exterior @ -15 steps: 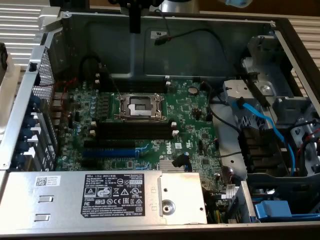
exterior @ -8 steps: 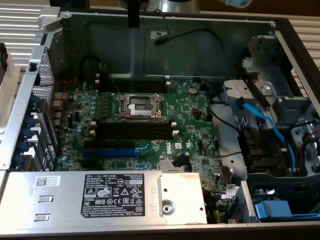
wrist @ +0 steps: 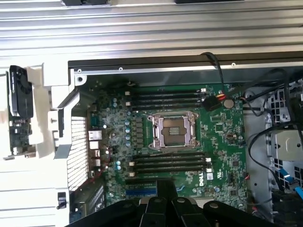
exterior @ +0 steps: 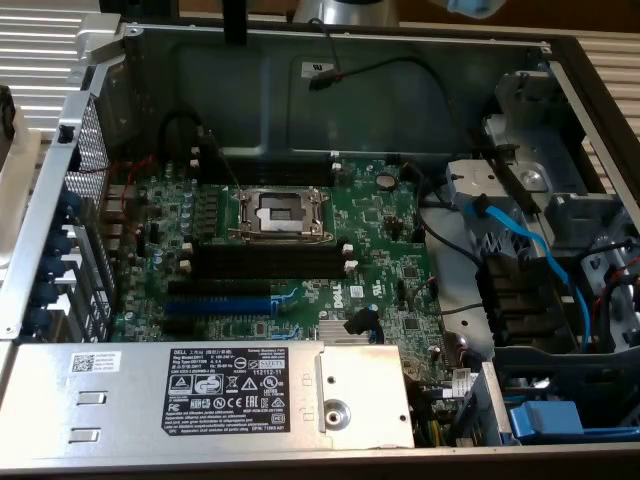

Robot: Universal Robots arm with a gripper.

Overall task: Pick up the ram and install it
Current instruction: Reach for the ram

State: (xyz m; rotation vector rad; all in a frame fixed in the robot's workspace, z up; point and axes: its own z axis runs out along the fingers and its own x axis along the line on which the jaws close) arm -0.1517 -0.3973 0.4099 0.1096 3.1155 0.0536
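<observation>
Well, you are looking at a big silver table (wrist: 151, 28) with long ribs running across it. An open computer case (exterior: 100, 60) lies flat on this table, so you can see right down into it.

Inside the case sits a green main board (exterior: 385, 240). In the middle of the board is a shiny square socket (exterior: 280, 212) with a metal frame. Just beside the socket are long black slots (exterior: 265, 260) with little white clips at their ends. Next to those slots is a blue slot (exterior: 225, 300). A grey metal box (exterior: 200, 385) with white stickers fills the near corner of the case. At the exterior view's right, blue cables (exterior: 530, 245) bend over some grey and black parts.

The side wall of the case (wrist: 78, 146) is full of small holes. Outside that wall stands a white holder (wrist: 46, 123), and the ram (wrist: 21, 109) rests on it. The ram is outside the case and well apart from the black slots. It looks like a long, thin stick. One end looks black with stripes, and the other end looks dark green with tiny parts on it. Any writing on it is too small to read.

Your gripper (wrist: 166, 189) hangs high over the main board, above the blue slot's side. Its black fingers are pressed together. It is well apart from the ram and touches nothing.
</observation>
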